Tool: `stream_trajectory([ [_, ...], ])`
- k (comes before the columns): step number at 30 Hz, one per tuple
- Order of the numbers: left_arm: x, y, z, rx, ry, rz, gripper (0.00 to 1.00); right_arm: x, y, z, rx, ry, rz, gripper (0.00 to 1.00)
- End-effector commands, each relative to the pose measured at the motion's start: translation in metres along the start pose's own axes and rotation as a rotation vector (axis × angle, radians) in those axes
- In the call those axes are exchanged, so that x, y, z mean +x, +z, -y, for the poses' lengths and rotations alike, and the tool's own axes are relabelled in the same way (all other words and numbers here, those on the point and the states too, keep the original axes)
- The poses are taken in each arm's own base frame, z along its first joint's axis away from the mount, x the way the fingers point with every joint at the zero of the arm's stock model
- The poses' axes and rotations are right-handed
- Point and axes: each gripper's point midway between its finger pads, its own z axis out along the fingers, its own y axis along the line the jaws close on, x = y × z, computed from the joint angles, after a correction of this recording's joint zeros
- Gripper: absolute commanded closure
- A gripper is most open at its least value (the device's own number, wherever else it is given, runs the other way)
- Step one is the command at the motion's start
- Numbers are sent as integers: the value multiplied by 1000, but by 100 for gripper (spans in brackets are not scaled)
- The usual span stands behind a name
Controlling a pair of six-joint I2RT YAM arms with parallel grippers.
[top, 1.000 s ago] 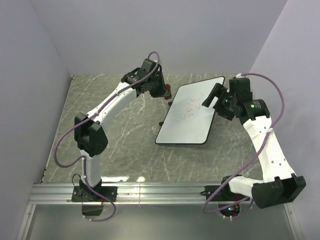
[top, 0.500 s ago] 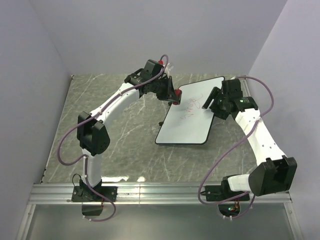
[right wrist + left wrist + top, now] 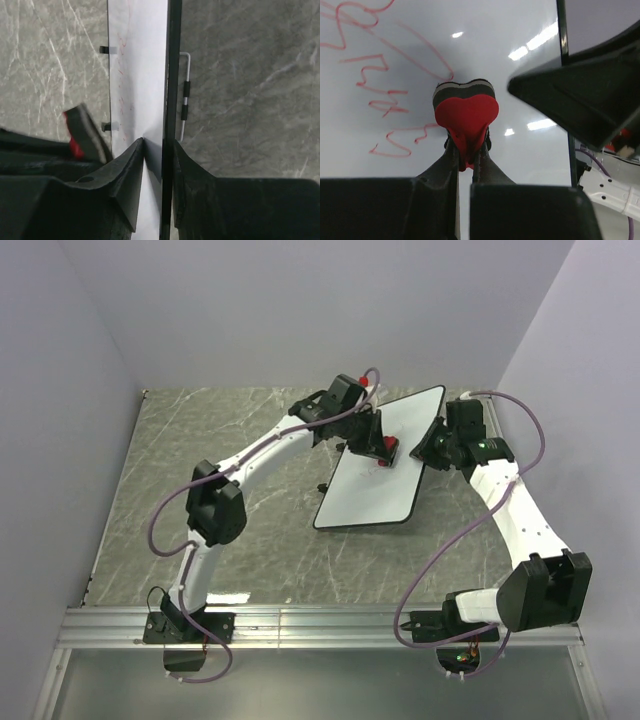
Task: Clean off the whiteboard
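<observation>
Going left to right in the overhead shot: the left arm stretches out over the marble table [image 3: 180,430] and its left gripper [image 3: 384,453] sits on the upper part of the whiteboard [image 3: 370,495], with a bit of red showing at the tip. From up there you really can't make out the grip. The left wrist cam sorts that out: the jaws are pinched narrow on the tail of a red eraser [image 3: 466,111], whose grey and black pad is against the board's white face, just right of the red writing [image 3: 375,89]. That scribble is barely a smudge from above but reads clearly here as loops and squiggles. The board itself lies toward the back right of the table, long side running away from the arms. On its right edge sits the right gripper [image 3: 432,443]. Overhead it's just a black blob touching the frame, but the right wrist cam looks along the edge and shows the jaws closed down narrow on the board, one finger [image 3: 131,172] on the white face and the other outside the black frame. Only that view picks up a thin wire stand [image 3: 185,95] beside the board.
</observation>
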Motion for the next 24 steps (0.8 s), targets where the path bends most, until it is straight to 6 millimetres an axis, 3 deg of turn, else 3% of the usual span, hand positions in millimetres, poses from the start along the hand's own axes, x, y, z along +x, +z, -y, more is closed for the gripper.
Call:
stream_trajectory([
  [1,-33,4,14,40,54,89,100,11,8,6,-3,-66,-21,79],
  [4,-32,17,9,61,57,73,100,22,14,11,1,-75,-59,100],
  [8,-19,37,-11,41,58,21,100,35,14,11,-25,-82,-99,100],
  [11,-1,49,-48,-38,65,-48,100,46,12,6,-68,-82,-134,100],
  [13,13,55,-85,-122,73,-101,100,51,8,1,-100,-90,-153,100],
  [16,40,53,-134,-259,86,-201,100,60,-6,-16,-194,-129,-179,100],
  [18,56,48,-152,-300,92,-264,100,66,-16,-30,-265,-163,-195,100],
  [20,71,46,-152,-273,93,-311,100,69,-20,-36,-289,-187,-203,100],
  [23,76,40,-123,-182,133,-326,100,72,-20,-44,-318,-205,-224,100],
  [24,80,38,-105,-150,166,-336,100,71,-21,-51,-342,-212,-228,100],
])
